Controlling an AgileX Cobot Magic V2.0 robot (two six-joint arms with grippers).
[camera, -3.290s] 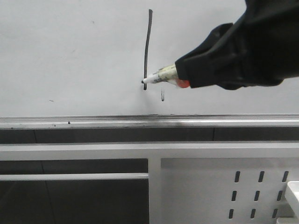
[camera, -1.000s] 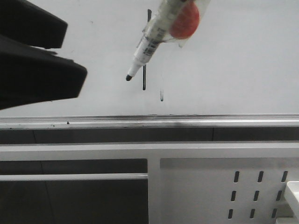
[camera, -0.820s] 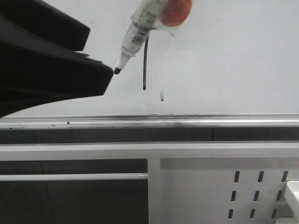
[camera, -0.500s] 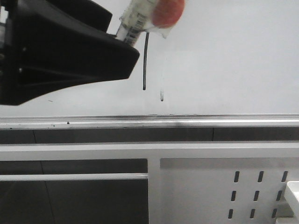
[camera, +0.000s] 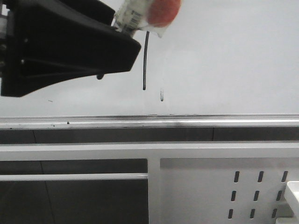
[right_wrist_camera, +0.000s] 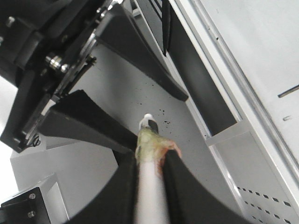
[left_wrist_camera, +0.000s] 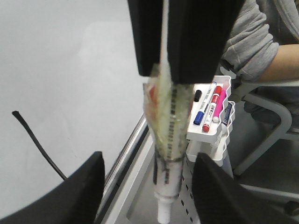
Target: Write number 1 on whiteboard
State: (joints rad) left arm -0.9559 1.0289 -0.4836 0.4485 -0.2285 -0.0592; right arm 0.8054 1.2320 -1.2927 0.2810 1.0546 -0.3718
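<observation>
**Marker between the open left jaws, stroke already on the board**

Whiteboard (camera: pixel 233 56) fills the background of the front view, its silver tray rail (camera: pixel 187 122) running along the lower edge. On it stands the number 1 (camera: pixel 145 60), a thin, slightly curved black stroke running up and down, its lower end well above the rail. The stroke looks finished, so the writing itself seems done; what remains is likely a handover or putting the pen away.

The relation that matters is between the two arms. The left gripper (left_wrist_camera: pixel 147 186) sits close to the camera at the left of the front view, just beside the stroke and apart from the board. Its jaws are spread wide, and the marker (left_wrist_camera: pixel 167 158) hangs down into the gap between them with clear space on either side, touching neither finger. The marker's long axis points along the gap, tip first, so closing the left jaws would catch the barrel across its width.

The right gripper (right_wrist_camera: pixel 148 154) is clamped on the marker, its two fingers pressed against the taped barrel with the tip poking out ahead towards the left arm.

A tiny dark mark (camera: pixel 161 96) sits just right of the stroke's lower end. Spare pens (left_wrist_camera: pixel 209 109) lie in a white holder (left_wrist_camera: pixel 219 133) well aside.
</observation>
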